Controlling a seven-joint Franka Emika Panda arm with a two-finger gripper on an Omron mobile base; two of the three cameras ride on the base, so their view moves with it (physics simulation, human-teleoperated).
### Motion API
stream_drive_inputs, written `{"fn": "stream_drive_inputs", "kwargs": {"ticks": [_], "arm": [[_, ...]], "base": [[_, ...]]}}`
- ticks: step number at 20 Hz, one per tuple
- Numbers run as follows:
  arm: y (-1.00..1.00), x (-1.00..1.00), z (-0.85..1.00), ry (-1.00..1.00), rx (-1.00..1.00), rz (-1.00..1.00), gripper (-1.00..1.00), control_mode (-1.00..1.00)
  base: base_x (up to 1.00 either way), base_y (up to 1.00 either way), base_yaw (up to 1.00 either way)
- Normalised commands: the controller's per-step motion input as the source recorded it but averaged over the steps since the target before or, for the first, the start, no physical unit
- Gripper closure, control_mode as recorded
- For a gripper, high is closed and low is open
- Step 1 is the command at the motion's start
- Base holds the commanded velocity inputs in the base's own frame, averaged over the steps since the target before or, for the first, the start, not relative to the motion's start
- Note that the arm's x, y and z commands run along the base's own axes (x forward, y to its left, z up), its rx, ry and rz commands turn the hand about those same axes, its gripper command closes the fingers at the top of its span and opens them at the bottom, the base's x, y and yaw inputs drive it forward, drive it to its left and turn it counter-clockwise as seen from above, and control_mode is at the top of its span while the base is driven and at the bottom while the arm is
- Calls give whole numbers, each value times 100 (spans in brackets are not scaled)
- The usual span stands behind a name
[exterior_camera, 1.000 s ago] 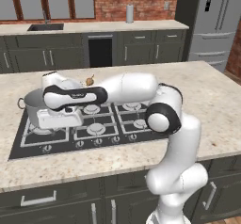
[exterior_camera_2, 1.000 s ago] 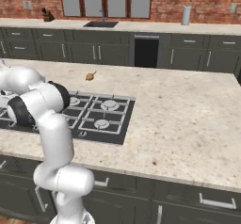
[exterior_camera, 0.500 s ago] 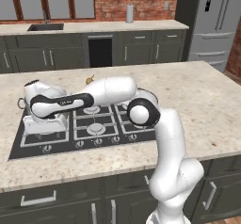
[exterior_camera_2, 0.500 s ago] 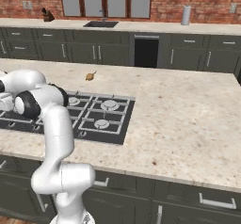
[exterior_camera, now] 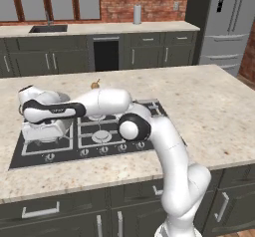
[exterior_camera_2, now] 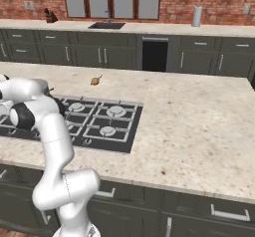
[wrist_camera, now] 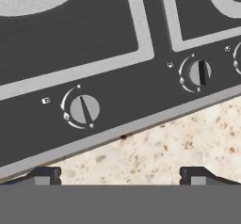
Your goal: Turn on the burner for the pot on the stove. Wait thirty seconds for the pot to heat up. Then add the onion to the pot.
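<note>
My gripper (wrist_camera: 120,175) hangs over the front edge of the stove (wrist_camera: 113,53), its two dark fingertips (wrist_camera: 44,175) spread wide apart with nothing between them; below them lies speckled beige counter (wrist_camera: 179,148), and just past the stove's pale rim sits a round silver knob (wrist_camera: 84,109) with a dark pointer line, a second knob (wrist_camera: 197,72) further along the same row; neither fingertip touches a knob.

From the left base view my white arm reaches across the stove (exterior_camera: 89,136) toward its left end, the hand low over the front left corner; the pot (exterior_camera: 42,129) stands on the left part of the cooktop, mostly covered by my forearm, so I cannot tell exactly which grate it rests on; the burner under it is hidden from me.

The onion (exterior_camera: 95,84) lies on the counter behind the stove, well apart from the pot; in the right base view it (exterior_camera_2: 95,80) shows as a small golden-brown bulb on the bare stone, beyond the back edge of the cooktop (exterior_camera_2: 107,126).
</note>
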Motion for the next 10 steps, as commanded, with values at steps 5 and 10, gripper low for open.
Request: {"fn": "stream_drive_inputs", "kwargs": {"ticks": [5, 10], "arm": [[0, 32, -28, 1, 0, 0, -100, -100], [0, 23, -26, 0, 0, 0, -100, -100]], "base": [[0, 0, 0], [0, 0, 0]]}}
